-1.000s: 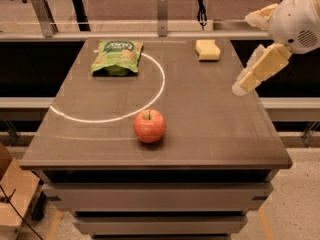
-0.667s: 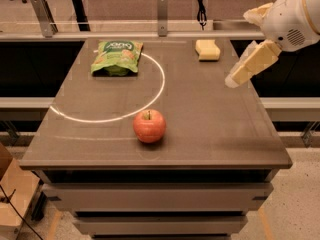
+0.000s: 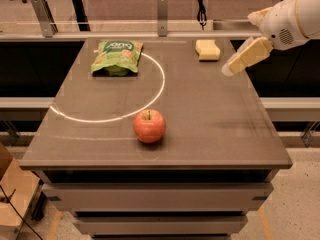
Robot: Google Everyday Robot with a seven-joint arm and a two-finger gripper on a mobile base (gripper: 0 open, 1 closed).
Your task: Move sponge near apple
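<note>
The pale yellow sponge [image 3: 207, 50] lies flat at the table's far right corner. The red-orange apple [image 3: 149, 126] stands near the table's front middle, far from the sponge. My gripper [image 3: 231, 70] hangs above the table's right edge, just right of and in front of the sponge, apart from it. Its pale yellow fingers [image 3: 248, 55] point down and to the left. It holds nothing.
A green snack bag [image 3: 117, 57] lies at the far left of the brown table [image 3: 215, 124]. A white curved line [image 3: 150, 96] runs across the top. A rail with metal posts [image 3: 162, 8] runs behind the table. A cardboard box [image 3: 12, 194] stands at lower left.
My gripper has moved left and away from the camera, closer to the sponge. The sponge, apple and bag have not moved.
</note>
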